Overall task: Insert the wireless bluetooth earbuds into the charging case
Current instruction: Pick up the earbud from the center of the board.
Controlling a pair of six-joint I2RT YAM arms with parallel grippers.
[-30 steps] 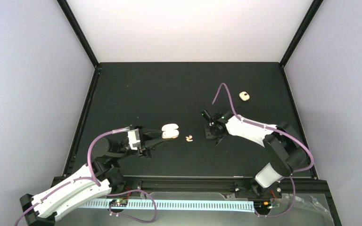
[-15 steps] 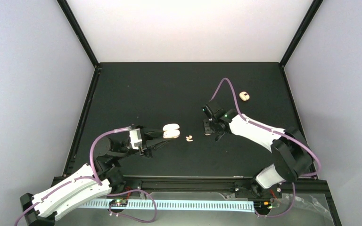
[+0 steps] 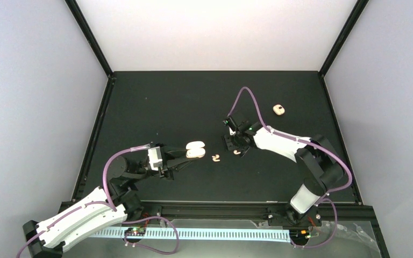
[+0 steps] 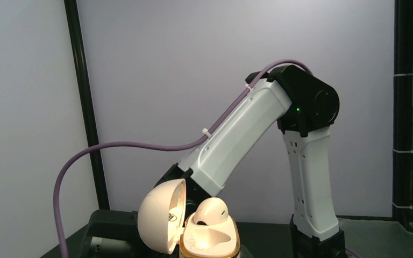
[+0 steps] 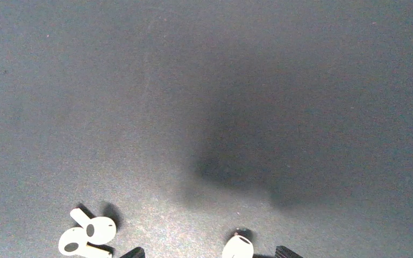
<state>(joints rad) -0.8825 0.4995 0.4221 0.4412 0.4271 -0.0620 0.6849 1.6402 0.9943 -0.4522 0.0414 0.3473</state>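
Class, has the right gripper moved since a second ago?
Yes. The right gripper has shifted left, closer to the pair of loose earbuds.

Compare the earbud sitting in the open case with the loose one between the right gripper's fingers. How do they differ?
The seated earbud rests head-up in the open charging case, gripped by the left gripper; the loose earbud lies on the black table. The seated earbud is enclosed by the case's well; the loose earbud lies untouched between the fingers of the open right gripper, two more earbuds nearby. Both are glossy cream.
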